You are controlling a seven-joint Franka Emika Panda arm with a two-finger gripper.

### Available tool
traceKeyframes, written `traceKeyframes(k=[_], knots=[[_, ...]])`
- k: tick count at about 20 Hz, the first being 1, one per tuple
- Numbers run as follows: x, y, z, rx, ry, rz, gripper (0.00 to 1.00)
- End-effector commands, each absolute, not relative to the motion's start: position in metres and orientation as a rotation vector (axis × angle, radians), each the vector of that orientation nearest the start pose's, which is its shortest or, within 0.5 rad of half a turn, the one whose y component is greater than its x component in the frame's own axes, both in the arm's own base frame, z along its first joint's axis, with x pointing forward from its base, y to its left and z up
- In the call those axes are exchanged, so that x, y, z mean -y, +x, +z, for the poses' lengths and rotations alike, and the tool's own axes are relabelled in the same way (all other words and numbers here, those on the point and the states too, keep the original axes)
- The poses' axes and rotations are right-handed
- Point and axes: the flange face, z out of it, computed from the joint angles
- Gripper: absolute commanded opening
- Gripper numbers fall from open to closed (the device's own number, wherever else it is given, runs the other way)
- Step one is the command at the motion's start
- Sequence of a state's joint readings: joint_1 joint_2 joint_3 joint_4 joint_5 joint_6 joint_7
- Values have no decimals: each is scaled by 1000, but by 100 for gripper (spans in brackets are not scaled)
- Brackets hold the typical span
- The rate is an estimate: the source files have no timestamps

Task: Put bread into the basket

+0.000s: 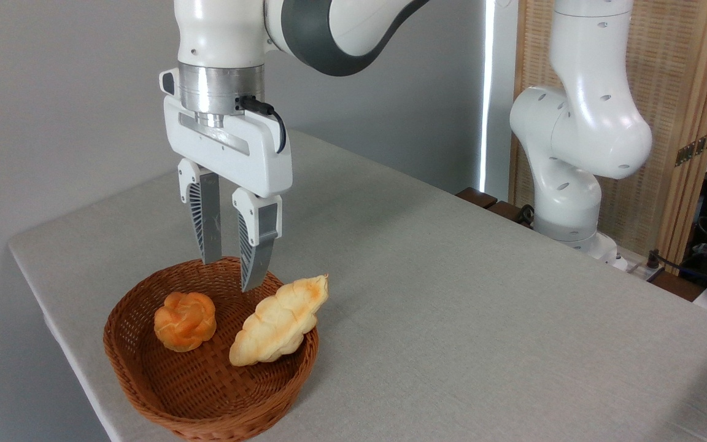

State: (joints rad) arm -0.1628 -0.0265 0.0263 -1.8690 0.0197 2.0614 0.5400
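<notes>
The pale golden braided bread (278, 320) lies in the reddish-brown wicker basket (145, 374) at the table's front left. It leans on the basket's right rim, with its upper pointed end sticking out over the rim. My gripper (231, 274) hangs open just above the basket's far rim, up and left of the bread. Nothing is between its fingers (207, 224).
A small round orange knotted bun (185, 321) sits in the basket to the left of the bread. The grey table (452, 294) stretches back and right. The arm's white base (568, 202) stands at the table's far right edge, before a wooden screen.
</notes>
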Motion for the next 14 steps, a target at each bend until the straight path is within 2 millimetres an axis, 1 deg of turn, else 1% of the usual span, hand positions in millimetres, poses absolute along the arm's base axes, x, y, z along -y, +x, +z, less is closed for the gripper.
traceKeyframes(k=[1, 2, 3, 4, 5, 6, 8, 9, 10, 14], knots=[[80, 568, 559, -1036, -2964, -204, 100], [81, 567, 563, -1042, -2973, -150, 100], [78, 565, 575, -1039, -2984, -116, 100], [75, 567, 581, -1035, -2995, -75, 100], [73, 566, 588, -1035, -2999, -51, 100], [71, 566, 591, -1034, -2999, -41, 100], [59, 567, 591, -1034, -3000, -35, 100], [57, 566, 592, -1064, -2991, -34, 100], [60, 564, 591, -1091, -2985, -15, 100], [60, 563, 592, -1139, -2957, -9, 100]])
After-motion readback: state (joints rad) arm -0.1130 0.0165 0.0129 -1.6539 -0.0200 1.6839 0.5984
